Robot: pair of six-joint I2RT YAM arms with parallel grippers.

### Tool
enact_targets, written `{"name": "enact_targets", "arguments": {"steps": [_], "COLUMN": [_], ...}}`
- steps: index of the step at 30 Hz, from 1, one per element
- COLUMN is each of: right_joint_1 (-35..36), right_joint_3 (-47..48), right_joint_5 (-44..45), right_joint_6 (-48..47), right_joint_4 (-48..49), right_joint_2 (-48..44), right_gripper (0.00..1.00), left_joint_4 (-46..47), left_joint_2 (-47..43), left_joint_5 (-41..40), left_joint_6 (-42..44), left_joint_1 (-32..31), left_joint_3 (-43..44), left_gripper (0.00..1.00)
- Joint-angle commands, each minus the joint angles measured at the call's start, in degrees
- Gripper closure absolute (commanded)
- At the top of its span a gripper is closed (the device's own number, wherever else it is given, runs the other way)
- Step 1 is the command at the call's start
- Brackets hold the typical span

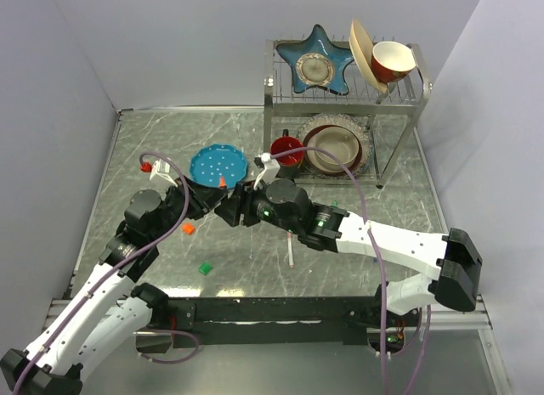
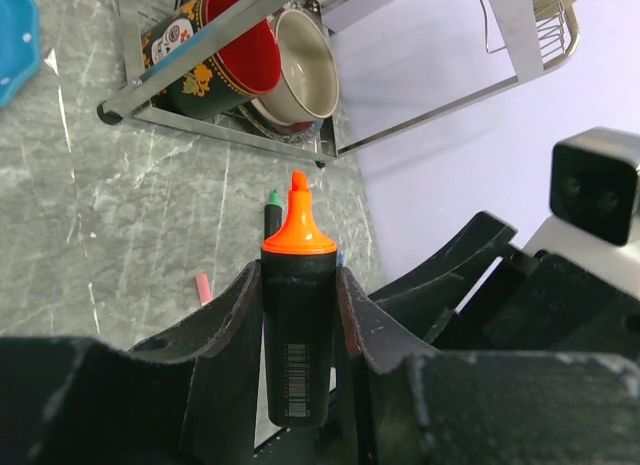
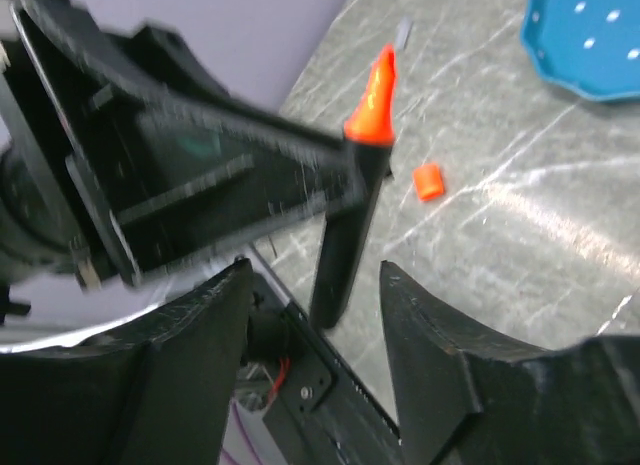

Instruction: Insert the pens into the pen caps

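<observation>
Orange-tipped black marker point(image 2: 298, 325) is clamped between the left fingers point(image 2: 252, 305) and held above the grey marbled surface point(image 1: 255, 132). Its long axis runs roughly upright across the fingers, and the tip points up. From above, the tip shows just at the near rim of the round blue plate with white dots point(image 1: 208, 161). The right fingers point(image 3: 235, 285) are spread wide, one on each side of the marker's rear end. The blurred wrist view does not show them touching it.

Three pens can be counted. One is the held marker. A second black marker with a green tip point(image 2: 271, 217) lies on the surface beyond it. A thin white pen point(image 1: 291, 252) lies beside the right arm with its long axis running near to far.

Two loose caps are clear, a small orange cap point(image 1: 188, 228) and a small green cap point(image 1: 204, 268), both near the left arm. A small red piece point(image 1: 146, 166) sits left of the plate, and I cannot tell what it is.

The rack's top tier holds one blue star-shaped dish point(image 1: 331, 47), one cream plate point(image 1: 364, 47) and one red-and-white bowl point(image 1: 393, 62). The lower tier holds one dark mug with a red inside point(image 2: 225, 60) and a beige bowl point(image 2: 300, 65).
</observation>
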Motion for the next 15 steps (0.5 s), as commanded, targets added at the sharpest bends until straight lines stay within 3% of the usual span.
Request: {"name": "enact_targets", "arguments": {"steps": [1, 6, 13, 15], "right_joint_1": [0.6, 0.6, 0.6, 0.6], "right_joint_3": [5.3, 6.2, 8.0, 7.3], "right_joint_5": [5.4, 6.5, 6.6, 6.5], "right_joint_6": [-1.3, -1.5, -2.4, -2.6], "right_joint_4": [-2.8, -5.6, -8.7, -7.6], "right_joint_2": [2.4, 3.6, 5.8, 5.6], "right_gripper": [0.44, 0.63, 0.66, 0.78], "left_joint_4": [4.3, 2.3, -0.1, -0.2], "left_joint_2": [-0.6, -0.8, -1.7, -1.5], "left_joint_5": [2.8, 2.1, 0.9, 1.7], "left_joint_6": [-3.4, -2.7, -1.5, -1.5], "left_joint_1": [-0.3, -0.6, -0.6, -0.6], "left_joint_3": [-1.9, -1.1, 0.4, 0.4], "left_gripper": [0.99, 0.99, 0.99, 0.99]}}
